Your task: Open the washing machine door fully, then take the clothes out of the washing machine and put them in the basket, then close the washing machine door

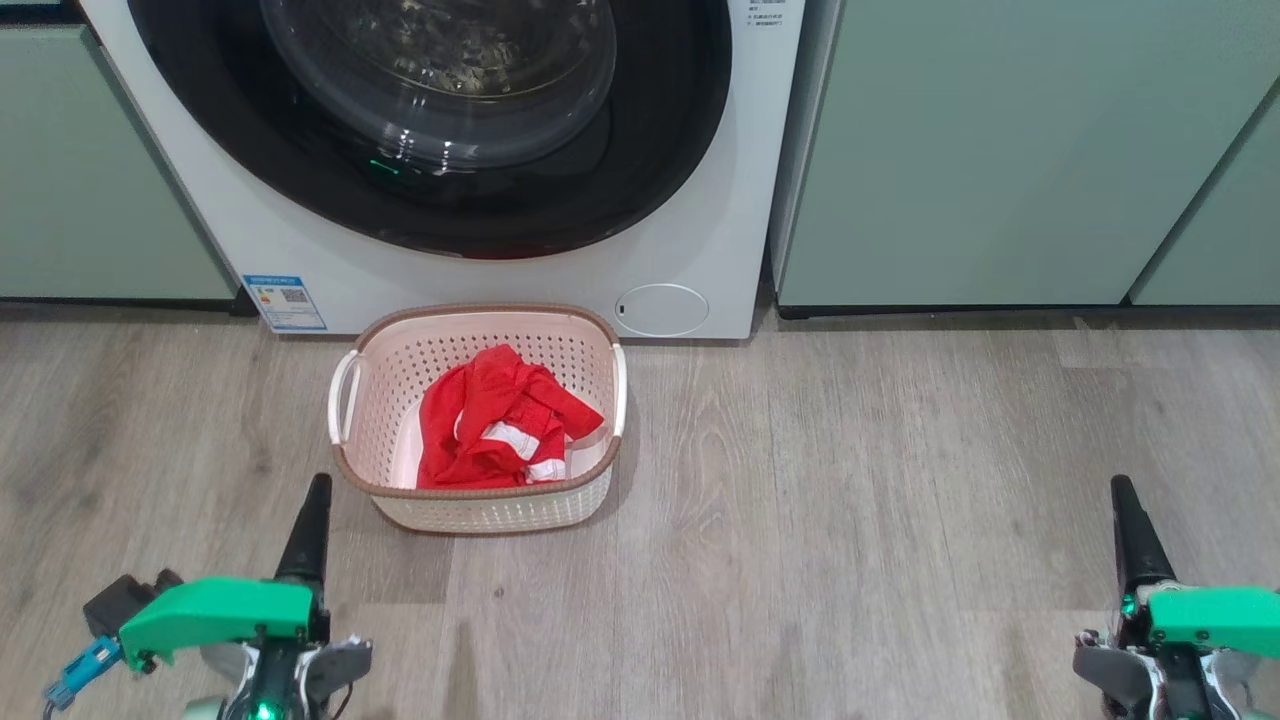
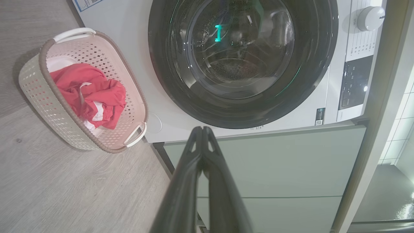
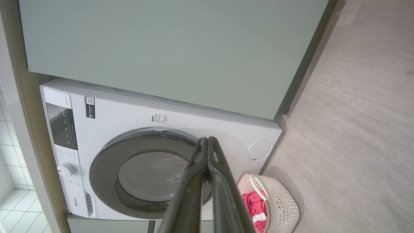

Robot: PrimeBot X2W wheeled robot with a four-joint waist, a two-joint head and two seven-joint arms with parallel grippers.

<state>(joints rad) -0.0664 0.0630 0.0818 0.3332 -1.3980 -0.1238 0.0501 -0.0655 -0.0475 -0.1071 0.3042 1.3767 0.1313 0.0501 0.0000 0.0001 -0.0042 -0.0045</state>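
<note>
The clothes (image 1: 495, 420) lie in the basket (image 1: 470, 310) before the washing machine (image 1: 560, 285), whose door (image 1: 650, 150) looks shut (latch unseen), so the task seems done; the left gripper (image 1: 312, 500) and right gripper (image 1: 1125, 495), both pinched closed and empty, need no further move.

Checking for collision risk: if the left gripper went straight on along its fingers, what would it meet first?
The left gripper would probably meet the big white front-loading washing machine, just beside its black-rimmed round glass door; depth unclear.
</note>
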